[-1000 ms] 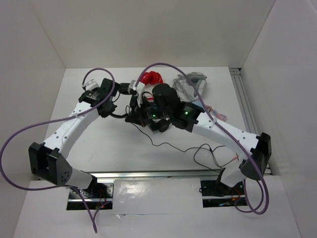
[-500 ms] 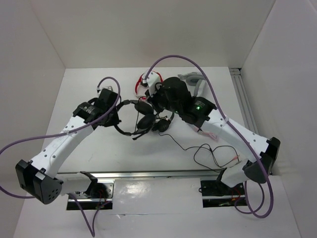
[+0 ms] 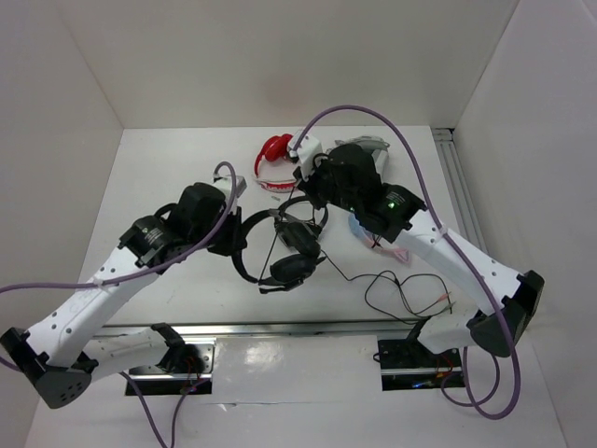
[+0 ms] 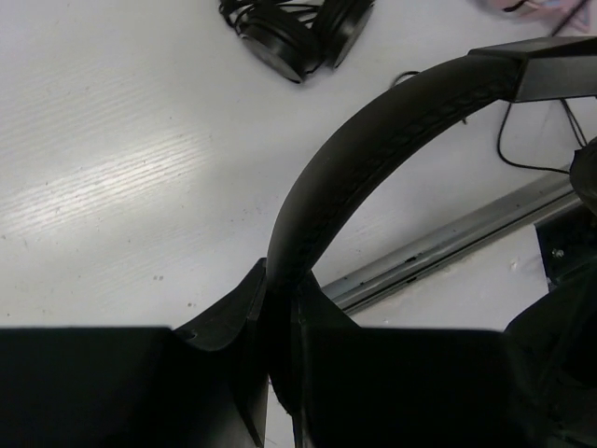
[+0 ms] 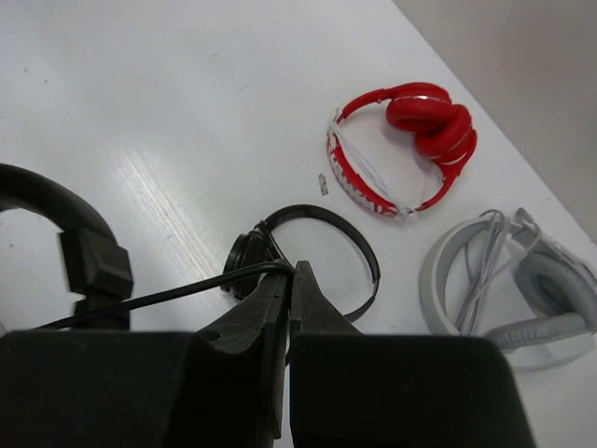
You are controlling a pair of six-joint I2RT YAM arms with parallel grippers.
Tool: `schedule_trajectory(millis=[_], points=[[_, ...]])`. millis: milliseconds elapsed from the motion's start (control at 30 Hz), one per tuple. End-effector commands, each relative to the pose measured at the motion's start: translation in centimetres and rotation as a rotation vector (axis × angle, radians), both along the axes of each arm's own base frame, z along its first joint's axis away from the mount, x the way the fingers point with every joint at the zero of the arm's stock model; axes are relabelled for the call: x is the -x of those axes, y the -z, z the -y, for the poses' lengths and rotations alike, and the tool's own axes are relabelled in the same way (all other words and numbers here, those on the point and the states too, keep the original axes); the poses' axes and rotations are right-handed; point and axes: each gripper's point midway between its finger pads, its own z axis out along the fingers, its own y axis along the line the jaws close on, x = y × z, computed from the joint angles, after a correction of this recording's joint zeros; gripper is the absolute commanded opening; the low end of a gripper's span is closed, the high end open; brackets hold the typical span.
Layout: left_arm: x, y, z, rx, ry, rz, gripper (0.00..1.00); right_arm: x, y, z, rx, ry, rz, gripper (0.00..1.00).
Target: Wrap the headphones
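Observation:
The large black headphones (image 3: 291,271) hang over the table's middle, with the boom microphone low at the front. My left gripper (image 3: 239,233) is shut on their padded headband (image 4: 373,159), which arches up and to the right in the left wrist view; the gripper (image 4: 280,289) pinches it between both fingers. My right gripper (image 3: 311,184), further back and to the right, is shut on the thin black cable (image 5: 168,297), which runs left from the fingertips of the gripper (image 5: 291,275) toward the headset's slider (image 5: 93,266). The rest of the cable (image 3: 396,291) lies in loops at the front right.
A smaller black on-ear pair (image 5: 322,245) lies under my right gripper, also in the top view (image 3: 300,233). A red pair (image 3: 277,149) and a grey-white pair (image 5: 508,285) lie at the back. A pink item (image 3: 396,252) lies under the right arm. A metal rail (image 3: 308,329) lines the near edge.
My left gripper has carried the headphones toward the front and right. My right gripper has drawn back and to the right with the cable, so the two grippers are further apart.

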Motion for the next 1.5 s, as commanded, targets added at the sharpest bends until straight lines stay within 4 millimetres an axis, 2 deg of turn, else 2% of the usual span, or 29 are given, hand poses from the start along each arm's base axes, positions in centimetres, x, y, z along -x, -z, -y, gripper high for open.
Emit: schedule_trajectory(millis=[0, 67, 100, 133, 200, 233, 267, 333, 367, 500, 567, 633, 767, 800, 900, 933, 1000, 1100, 1167, 1267, 1367, 1400, 1433, 1467], points=[[2.5, -2.5, 1.1, 0.058, 0.165, 0.044, 0.00, -2.5, -3.2, 0.6, -0.111, 0.029, 0.118, 0.02], [3.1, -3.6, 1.3, 0.081, 0.185, 0.058, 0.00, -3.3, -2.9, 1.2, -0.131, 0.037, 0.111, 0.02], [3.3, -3.6, 1.5, 0.089, 0.196, 0.053, 0.00, -3.1, -3.6, 1.1, -0.165, 0.007, 0.111, 0.03], [3.5, -4.3, 1.5, 0.098, 0.211, 0.077, 0.00, -3.4, -3.6, 1.5, -0.178, 0.009, 0.100, 0.03], [3.8, -4.5, 1.6, 0.103, 0.219, 0.071, 0.00, -3.4, -3.6, 1.1, -0.205, -0.021, 0.098, 0.03], [4.2, -4.9, 1.7, 0.121, 0.235, 0.073, 0.00, -2.5, -3.9, 0.5, -0.231, -0.076, 0.096, 0.03], [4.6, -5.5, 1.8, 0.140, 0.253, 0.086, 0.00, -2.8, -4.1, 1.0, -0.258, -0.079, 0.092, 0.03], [5.3, -6.2, 2.1, 0.166, 0.289, 0.094, 0.00, -2.3, -3.6, 0.2, -0.303, -0.158, 0.078, 0.04], [5.2, -6.6, 2.2, 0.172, 0.290, 0.103, 0.00, -2.4, -3.7, 0.5, -0.327, -0.165, 0.065, 0.06], [5.7, -7.9, 2.3, 0.203, 0.310, 0.122, 0.00, -2.8, -2.3, -0.4, -0.369, -0.229, 0.017, 0.04], [5.6, -9.5, 2.1, 0.228, 0.291, 0.158, 0.00, -2.6, -1.4, -0.6, -0.385, -0.255, -0.019, 0.03], [5.3, -10.2, 1.8, 0.235, 0.250, 0.169, 0.00, -2.3, -0.4, -0.9, -0.398, -0.294, -0.040, 0.02], [5.1, -13.4, 1.6, 0.296, 0.212, 0.228, 0.00, -0.6, 0.9, -1.8, -0.464, -0.397, -0.081, 0.05], [5.1, -14.2, 1.7, 0.315, 0.204, 0.234, 0.00, 0.5, 1.3, -2.3, -0.503, -0.447, -0.143, 0.07], [4.5, -15.3, 2.4, 0.348, 0.190, 0.243, 0.00, 3.0, 1.5, -3.7, -0.626, -0.533, -0.155, 0.08], [4.4, -15.6, 2.5, 0.365, 0.183, 0.246, 0.00, 4.5, 1.5, -4.6, -0.648, -0.576, -0.155, 0.08], [3.9, -15.9, 2.6, 0.377, 0.154, 0.247, 0.00, 6.5, 1.5, -5.7, -0.696, -0.633, -0.154, 0.13], [3.3, -16.4, 2.0, 0.385, 0.085, 0.256, 0.00, 7.3, 2.2, -7.1, -0.715, -0.669, -0.164, 0.18], [2.4, -17.8, 1.0, 0.410, -0.018, 0.289, 0.00, 7.4, 3.6, -8.0, -0.714, -0.666, -0.204, 0.23], [1.4, -19.3, -0.5, 0.445, -0.166, 0.307, 0.00, 8.3, 4.7, -8.8, -0.749, -0.689, -0.251, 0.29], [0.5, -19.6, -1.8, 0.478, -0.306, 0.304, 0.00, 9.9, 5.4, -9.4, -0.795, -0.725, -0.262, 0.30], [0.5, -20.1, -2.0, 0.495, -0.328, 0.310, 0.00, 10.3, 6.2, -9.5, -0.796, -0.720, -0.273, 0.30], [0.3, -19.9, -2.5, 0.489, -0.366, 0.307, 0.00, 10.1, 6.2, -9.5, -0.799, -0.711, -0.271, 0.30], [0.1, -20.6, -3.2, 0.523, -0.417, 0.311, 0.00, 10.6, 6.7, -9.7, -0.794, -0.712, -0.276, 0.30]])
